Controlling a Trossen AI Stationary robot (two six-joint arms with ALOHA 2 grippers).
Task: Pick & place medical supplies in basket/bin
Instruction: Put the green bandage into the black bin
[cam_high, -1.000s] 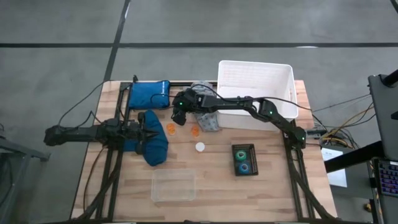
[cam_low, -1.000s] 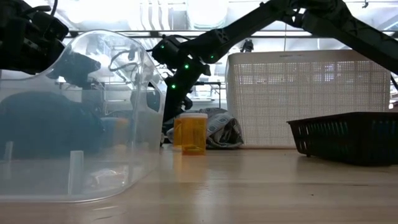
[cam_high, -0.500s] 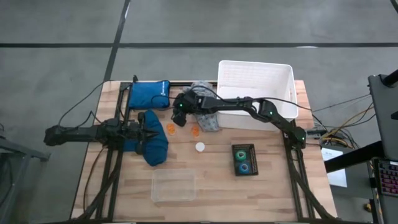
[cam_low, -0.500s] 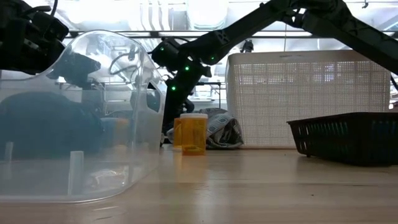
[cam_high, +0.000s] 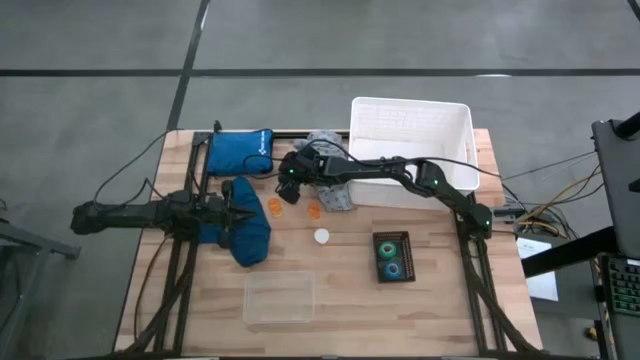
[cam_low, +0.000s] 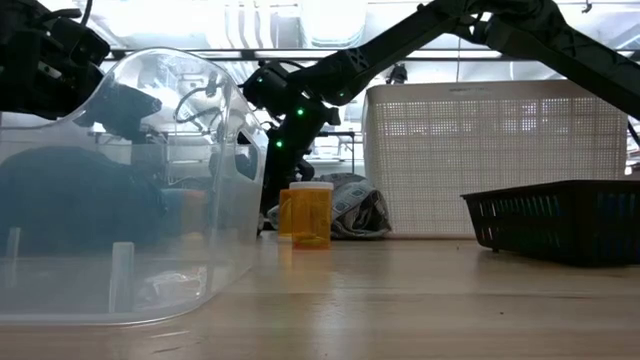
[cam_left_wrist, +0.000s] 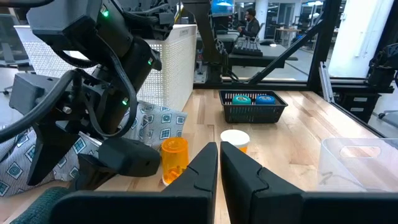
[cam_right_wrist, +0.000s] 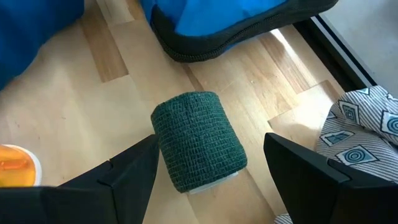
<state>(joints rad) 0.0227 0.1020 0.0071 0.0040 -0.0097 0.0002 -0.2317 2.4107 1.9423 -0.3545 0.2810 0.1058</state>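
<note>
**Desk:** Where is the right gripper, and what are its fingers doing?

**Photographer:** The right gripper (cam_right_wrist: 208, 171) hangs low over the table with its fingers spread wide, one on each side of a dark green bandage roll (cam_right_wrist: 199, 140) that lies on its side on the wood. Nothing is clasped; a gap shows between the roll and each finger. From above, that gripper (cam_high: 289, 185) sits near the table's far edge, its arm reaching across from the right.

**Desk:** What lies around it?

**Photographer:** Just behind the roll is the bright blue zip pouch (cam_high: 238, 152). Beside the gripper is the pale grey patterned cloth (cam_high: 333, 192), bunched against the white tub (cam_high: 411, 150), which stands at the far right of the table. Two orange bottles (cam_high: 275, 207) stand just in front of the gripper, and a third, with a white cap (cam_high: 321, 236) on, stands a little nearer the table's middle.

**Desk:** And the left arm?

**Photographer:** The left gripper (cam_left_wrist: 219, 149) is pinched closed with nothing between its fingers. It rests at the table's left, over the dark blue cloth (cam_high: 247, 236).

**Desk:** Anything else on the table?

**Photographer:** A small black basket (cam_high: 392, 257) holding a green and a blue tape roll stands right of centre, and a clear plastic container (cam_high: 279, 299) sits at the near edge.
</note>
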